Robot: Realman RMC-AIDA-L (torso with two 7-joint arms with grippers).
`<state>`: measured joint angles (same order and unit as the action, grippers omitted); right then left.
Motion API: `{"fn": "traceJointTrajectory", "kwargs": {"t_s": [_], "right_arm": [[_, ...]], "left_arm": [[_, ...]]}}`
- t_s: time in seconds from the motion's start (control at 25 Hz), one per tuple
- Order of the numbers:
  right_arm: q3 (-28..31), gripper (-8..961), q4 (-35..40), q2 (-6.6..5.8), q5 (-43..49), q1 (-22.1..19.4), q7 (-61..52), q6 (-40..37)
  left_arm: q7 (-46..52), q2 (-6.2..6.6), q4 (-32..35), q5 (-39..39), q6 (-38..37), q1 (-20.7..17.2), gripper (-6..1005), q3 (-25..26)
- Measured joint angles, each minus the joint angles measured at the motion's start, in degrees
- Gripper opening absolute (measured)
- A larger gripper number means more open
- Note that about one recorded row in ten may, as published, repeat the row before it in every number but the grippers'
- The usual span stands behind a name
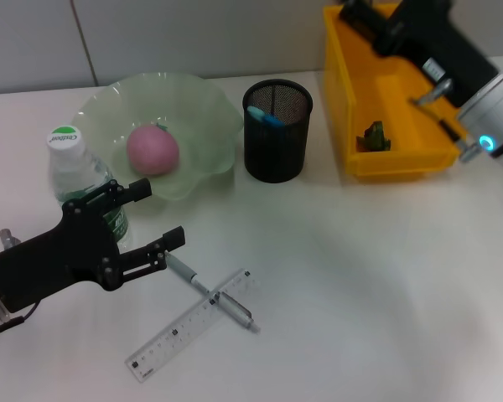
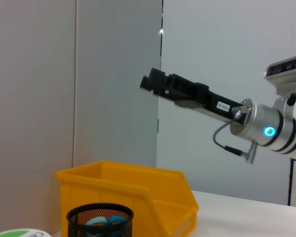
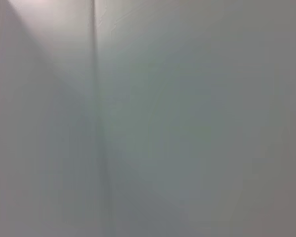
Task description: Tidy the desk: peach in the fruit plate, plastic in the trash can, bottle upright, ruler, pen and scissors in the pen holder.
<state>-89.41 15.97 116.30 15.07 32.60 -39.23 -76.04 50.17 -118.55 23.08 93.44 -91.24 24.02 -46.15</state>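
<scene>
Left claw (image 1: 158,216) hovering low over worktop (image 1: 360,285), fingers spread, gripping nothing, one bottle (image 1: 82,176) standing upright just beside it. One pen (image 1: 211,293) lying across one ruler (image 1: 191,325), near claw tips. One peach (image 1: 152,150) sitting in fruit plate (image 1: 203,105). Pen holder (image 1: 277,130) carrying something blue, possibly scissors. Yellow bin (image 1: 386,100) holding small dark object (image 1: 375,136). Right claw (image 2: 150,81) hanging raised above bin, fingers open. Grey wall (image 1: 151,33) standing behind.
</scene>
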Motion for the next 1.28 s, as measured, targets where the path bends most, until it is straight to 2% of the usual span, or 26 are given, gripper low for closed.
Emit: {"fn": "traceJointTrajectory", "kwargs": {"t_s": [0.16, 0.24, 0.36, 0.44, 0.56, 0.76, 0.88, 1.08, 1.28], "right_arm": [[0.12, 823, 0.84, -2.54, 11.14, -0.04, -16.26, -4.61], [0.22, 823, 1.58, -4.52, 18.21, -0.05, -22.62, -7.57], [0.51, 822, 2.68, -8.12, 28.9, -0.16, -29.97, -11.42], [1.6, 822, 2.72, -9.87, 35.44, -0.52, -32.39, -14.06], [6.7, 821, 3.0, -11.25, 46.36, -2.2, -33.53, -17.07], [22.42, 820, 6.89, -11.61, 65.26, -6.05, -35.82, -17.61], [28.11, 819, 10.19, -11.15, 73.51, -6.98, -38.34, -17.34], [31.16, 818, 13.31, -9.98, 79.65, -7.1, -41.1, -17.03], [31.76, 818, 15.02, -9.85, 81.28, -7.03, -42.8, -16.19]], "left_arm": [[1.92, 0.14, 0.33, 0.19, -0.21, -0.06, 767, -0.47], [3.26, 0.17, 0.57, 0.28, -0.42, -0.06, 766, -1.27], [5.66, 0.22, 1.25, 0.3, -0.93, -0.09, 766, -1.89], [7.9, 0.3, 2.39, 0.33, -1.13, -0.14, 765, -2.67], [13.45, 0.47, 6.28, 1.48, -1.11, -0.46, 765, -4.15], [22.57, 0.38, 13.94, 6.03, -1.91, -0.76, 763, -4.52], [26.64, 0.27, 18.44, 8.08, -3.43, -0.43, 763, -5.2], [34.91, 0.3, 27.86, 8.82, -3.64, 0.03, 762, -11.97], [42.5, 0.16, 36.73, 10.58, -3.48, 0.51, 760, -16.62]]}}
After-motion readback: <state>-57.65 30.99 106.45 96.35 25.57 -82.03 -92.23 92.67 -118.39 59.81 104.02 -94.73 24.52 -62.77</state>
